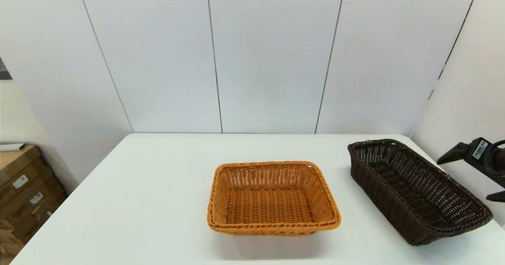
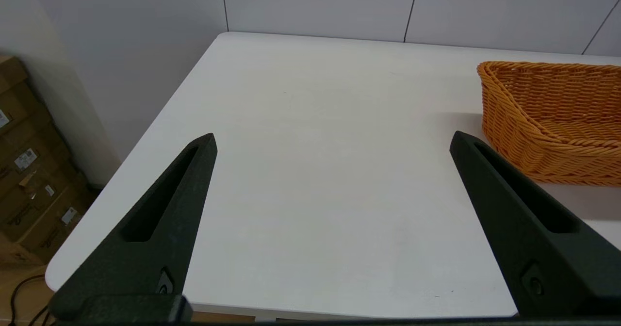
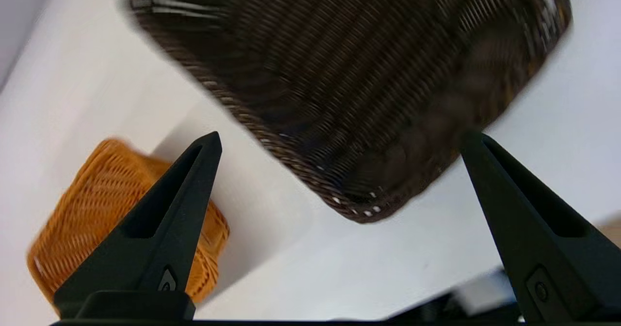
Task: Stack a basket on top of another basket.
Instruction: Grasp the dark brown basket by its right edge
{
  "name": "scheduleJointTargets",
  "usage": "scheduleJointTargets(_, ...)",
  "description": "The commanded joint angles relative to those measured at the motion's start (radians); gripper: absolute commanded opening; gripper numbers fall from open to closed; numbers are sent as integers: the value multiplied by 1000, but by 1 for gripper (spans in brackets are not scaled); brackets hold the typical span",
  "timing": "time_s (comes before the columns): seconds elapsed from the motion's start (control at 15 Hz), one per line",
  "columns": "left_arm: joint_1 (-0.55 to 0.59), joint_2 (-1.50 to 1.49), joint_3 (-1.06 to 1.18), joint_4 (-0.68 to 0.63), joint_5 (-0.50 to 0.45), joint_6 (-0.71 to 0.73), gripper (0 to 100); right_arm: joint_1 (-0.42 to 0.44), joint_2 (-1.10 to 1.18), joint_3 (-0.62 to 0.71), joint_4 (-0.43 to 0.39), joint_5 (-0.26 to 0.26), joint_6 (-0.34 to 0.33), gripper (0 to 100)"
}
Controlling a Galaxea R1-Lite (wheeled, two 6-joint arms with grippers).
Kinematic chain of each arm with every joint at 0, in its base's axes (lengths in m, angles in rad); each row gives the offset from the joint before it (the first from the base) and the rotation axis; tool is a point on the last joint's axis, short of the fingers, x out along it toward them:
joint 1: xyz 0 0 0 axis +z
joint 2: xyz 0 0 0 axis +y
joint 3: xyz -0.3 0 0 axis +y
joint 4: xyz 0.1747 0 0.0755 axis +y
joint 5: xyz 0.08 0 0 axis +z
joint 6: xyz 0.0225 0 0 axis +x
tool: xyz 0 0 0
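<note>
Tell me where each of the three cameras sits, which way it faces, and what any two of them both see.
Head view: on the robot's head, facing forward and down at the white table; only the open right gripper shows, beside the dark brown basket.
Left wrist view: behind the open left gripper, facing bare tabletop and the orange basket.
Right wrist view: behind the right gripper's fingers, above the dark brown basket.
Shared: all three show the orange basket; head and right wrist views share the dark one.
</note>
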Motion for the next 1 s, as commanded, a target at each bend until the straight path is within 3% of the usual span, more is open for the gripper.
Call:
scheduleJointTargets(0.07,0,-2,0,1,0,-1,100,-10,34,-12,64,1,22,100)
scheduleJointTargets(0.33,0,-2,0,1,0,-1,100,-10,80,-17,142,2,95,100)
scheduleJointTargets(1.0,0,-2,-1,1,0,-1,100,-22,298,38,108,1,124,100)
